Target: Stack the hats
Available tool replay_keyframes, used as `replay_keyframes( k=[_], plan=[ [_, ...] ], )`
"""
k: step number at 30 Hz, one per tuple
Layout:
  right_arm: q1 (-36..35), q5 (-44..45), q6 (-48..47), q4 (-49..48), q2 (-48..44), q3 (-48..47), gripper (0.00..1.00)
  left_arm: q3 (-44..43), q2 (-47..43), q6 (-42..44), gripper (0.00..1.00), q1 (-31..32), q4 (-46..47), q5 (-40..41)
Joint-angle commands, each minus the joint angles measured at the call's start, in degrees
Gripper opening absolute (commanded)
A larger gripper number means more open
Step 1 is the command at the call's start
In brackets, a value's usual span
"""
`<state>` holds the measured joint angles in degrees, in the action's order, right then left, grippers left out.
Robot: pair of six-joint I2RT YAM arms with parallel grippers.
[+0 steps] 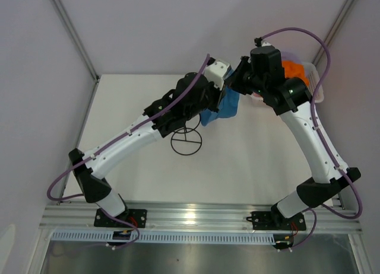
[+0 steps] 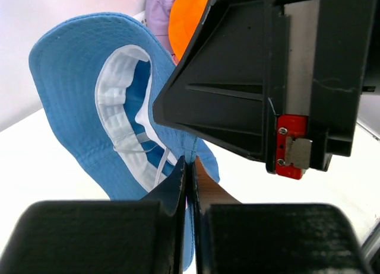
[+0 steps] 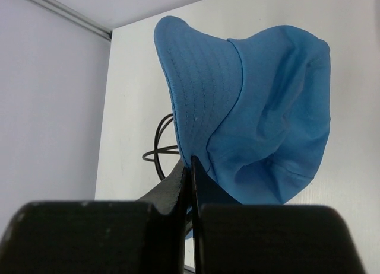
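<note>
Only the left wrist view shows the blue hat [image 2: 65, 78] lined white.

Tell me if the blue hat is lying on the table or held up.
Held up. The hat hangs above the table, its brim pinched by the left end effector and right end effector.

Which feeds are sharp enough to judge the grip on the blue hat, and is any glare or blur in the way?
Left wrist: blue hat sharp, left claw blurred up close, right arm fills the right side. Right wrist: hat stitching crisp, right claw blurred up close. Top: even light, glare only on the metal rail.
</note>
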<state>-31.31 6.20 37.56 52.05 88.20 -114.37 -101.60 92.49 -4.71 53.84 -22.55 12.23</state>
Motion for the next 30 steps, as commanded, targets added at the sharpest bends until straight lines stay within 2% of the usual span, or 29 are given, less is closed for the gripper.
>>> replay_keyframes(
  k=[1,2,3,4,6,7,8,9,11,16,21,27,30],
  plan=[
    [-0.2,-0.6,0.7,-5.3,-3.2,0.7,0.01,0.0,-1.6,-1.8,0.01,-0.2,1.3,2.5],
    [0.0,-1.0,0.0,-5.5,-3.2,0.6,0.11,0.4,-2.1,-2.8,0.01,-0.3,1.8,2.4],
    [0.6,-1.8,-0.9,-5.6,-3.1,0.7,0.27,0.9,-3.4,-3.4,0.01,-1.2,2.0,1.8],
    [1.2,-2.1,-2.6,-5.4,-3.2,0.5,0.54,1.4,-4.3,-4.2,0.01,-1.8,2.2,-0.2],
    [4.9,-3.0,-3.3,-4.9,-3.5,0.5,0.74,2.0,-6.3,-7.6,0.01,-4.5,2.9,-3.2],
    [6.7,-4.2,-3.4,-4.8,-3.7,0.5,0.94,2.4,-8.4,-8.6,0.01,-5.5,2.9,-4.5],
    [8.5,-5.5,-3.5,-4.5,-3.9,0.7,0.99,2.5,-9.4,-10.3,0.01,-6.4,3.0,-6.5],
    [10.3,-8.9,-3.7,-4.3,-4.4,0.6,1.00,2.6,-10.3,-11.0,0.01,-8.0,2.9,-7.0],
    [14.2,-9.9,-4.8,-4.0,-6.0,1.8,1.00,2.8,-13.0,-13.0,0.01,-10.5,2.5,-8.9],
    [18.1,-9.0,-6.2,-5.8,-9.7,7.7,1.00,6.2,-18.5,-18.1,0.01,-13.9,2.4,-10.6],
    [19.2,-10.1,-6.1,-8.5,-11.0,13.8,1.00,16.6,-25.4,-23.5,0.01,-15.3,1.0,-6.2],
    [18.7,-14.4,-5.7,-10.4,-9.4,16.6,0.99,32.7,-32.7,-31.1,0.01,-17.5,3.7,-8.5],
    [17.3,-15.4,-5.8,-12.1,-9.1,18.8,1.00,35.9,-34.1,-34.2,0.01,-19.7,5.8,-10.4]
  ],
)
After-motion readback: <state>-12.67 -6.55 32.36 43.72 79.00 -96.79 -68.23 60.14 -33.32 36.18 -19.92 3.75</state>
